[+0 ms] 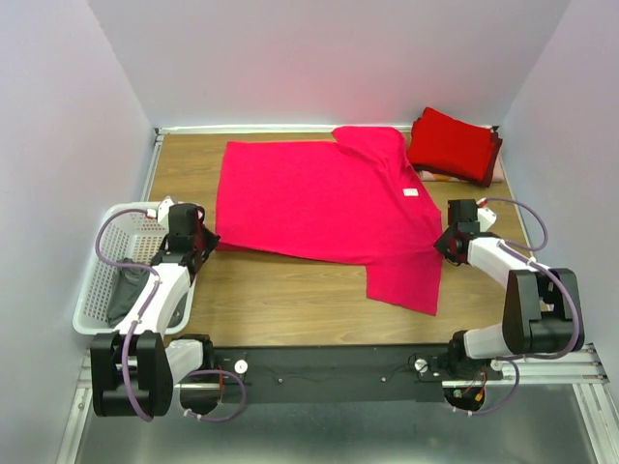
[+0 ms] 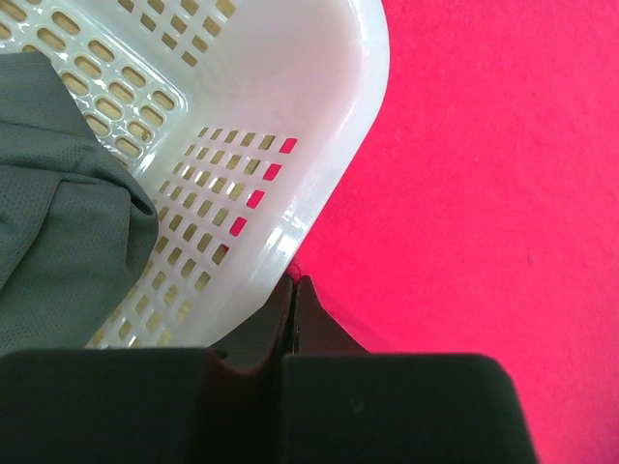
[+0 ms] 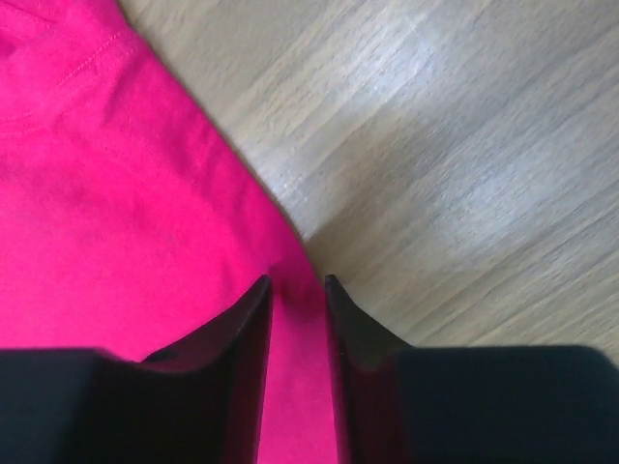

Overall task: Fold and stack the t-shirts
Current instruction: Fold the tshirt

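White lattice basket (image 1: 121, 256) sits far left on the table (image 1: 280, 300), grey cloth (image 1: 121, 295) lying inside it, not part of this fold. Left gripper (image 1: 200, 242) is just beside the basket's right wall, at the near-left corner of the pink t-shirt (image 1: 309, 198). In the left wrist view its jaws are pressed together with no gap. The shirt edge runs right to the tips, so it reads as pinched on the hem, though the cloth in the bite is barely visible.

The pink t-shirt lies spread flat across the middle of the table, unfolded. Its collar points to the far right, with the small white neck label (image 1: 410, 192) showing. One sleeve hangs toward the near edge.

Right gripper (image 1: 445, 246) is at the shirt's right edge, touching it. In the right wrist view the jaws are nearly together with pink cloth filling the narrow slot between them, but it is not yet clamped on the fabric.

Both corners likely need to be held so the arms can lift one side together and carry it over for the first fold.

Stack of deeper red t-shirts (image 1: 453, 145) sits folded in the far right corner, well apart from the grippers. It is probably where this shirt goes once folded.
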Motion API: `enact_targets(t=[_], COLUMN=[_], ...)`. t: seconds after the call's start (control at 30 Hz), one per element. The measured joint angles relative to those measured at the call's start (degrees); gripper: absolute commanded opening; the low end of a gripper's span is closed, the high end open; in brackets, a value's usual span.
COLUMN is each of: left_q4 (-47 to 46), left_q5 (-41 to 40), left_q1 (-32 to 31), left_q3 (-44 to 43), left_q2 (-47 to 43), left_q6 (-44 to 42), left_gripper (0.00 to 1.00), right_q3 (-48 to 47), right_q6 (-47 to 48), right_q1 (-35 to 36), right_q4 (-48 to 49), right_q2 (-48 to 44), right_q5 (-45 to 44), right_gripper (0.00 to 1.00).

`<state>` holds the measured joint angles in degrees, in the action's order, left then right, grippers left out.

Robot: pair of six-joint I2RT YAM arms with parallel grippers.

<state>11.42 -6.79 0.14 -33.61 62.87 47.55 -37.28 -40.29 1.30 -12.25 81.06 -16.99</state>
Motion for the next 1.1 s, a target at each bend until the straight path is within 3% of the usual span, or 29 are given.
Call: enact_targets(t=[0.07,0.13,0.57,0.9,1.1], left_q4=[-0.15,-0.15,-0.20,-3.06,-4.81], left_q5=[0.20,0.33,0.85,1.99,3.30], left_q1=[0.00,-0.39,-1.57,-1.66,-1.68], left_q3=[0.37,0.79,4.09,4.04,3.80], left_q2=[-0.13,-0.48,-3.72,-1.49,1.20], left_q6=[-0.15,-0.26,-0.20,0.26,0.26], left_gripper=[0.00,0.00,0.00,0.00,0.00], right_q3=[0.00,0.00,5.31,2.73,5.70], right_q6=[0.33,0.42,-4.46,-8.17,-9.44], right_q1=[-0.11,-0.26,-0.26,-0.26,-0.26], right_q4=[-0.79,-1.97,-16.70,-33.11,-36.52], right_q2=[-0.46,-1.64,-25.90,-26.56,-24.85], right_q5=[1.09,2.49,14.27,17.66,17.62], right_gripper=[0.68,0.72,0.68,0.66,0.58])
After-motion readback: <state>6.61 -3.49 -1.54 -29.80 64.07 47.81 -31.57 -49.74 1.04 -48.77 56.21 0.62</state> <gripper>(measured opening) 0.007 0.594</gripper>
